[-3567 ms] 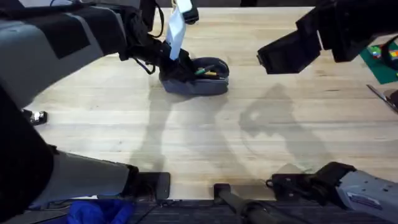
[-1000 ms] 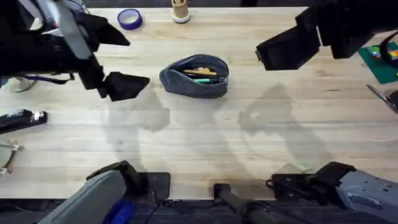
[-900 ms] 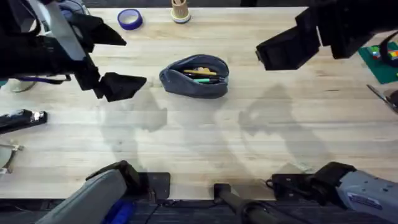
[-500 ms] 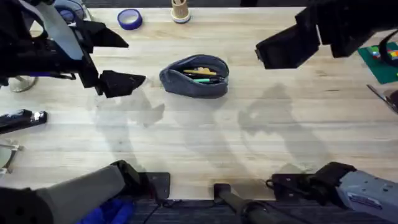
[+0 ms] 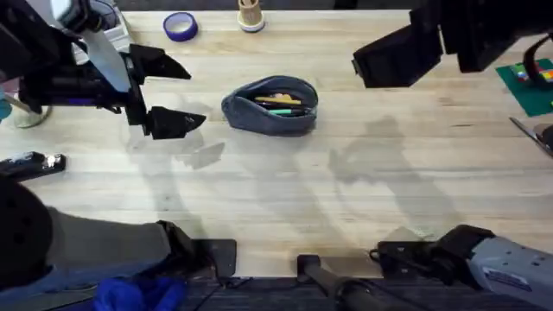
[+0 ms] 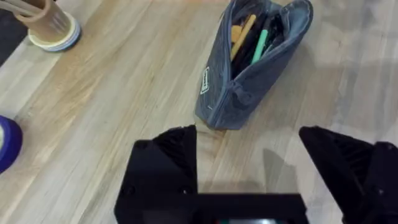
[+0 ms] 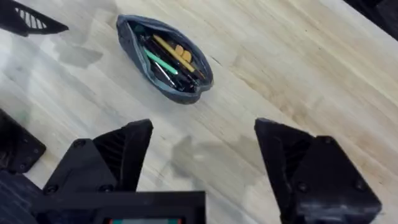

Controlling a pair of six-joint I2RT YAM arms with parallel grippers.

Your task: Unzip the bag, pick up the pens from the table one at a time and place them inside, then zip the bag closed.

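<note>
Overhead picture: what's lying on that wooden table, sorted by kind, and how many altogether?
Fabric pouch, unzipped: 1
Pens inside it, yellow and green: 2
Blue tape roll: 1
Small tan cup on a pale base: 1
Total: 5, leaving aside the bits at the table's left and right edges, which I cannot identify.

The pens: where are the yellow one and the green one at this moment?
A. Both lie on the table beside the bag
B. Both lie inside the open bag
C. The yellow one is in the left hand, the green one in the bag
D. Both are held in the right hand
B. The yellow pen and the green pen lie side by side inside the bag, whose zip is open; both hands are empty.
</note>
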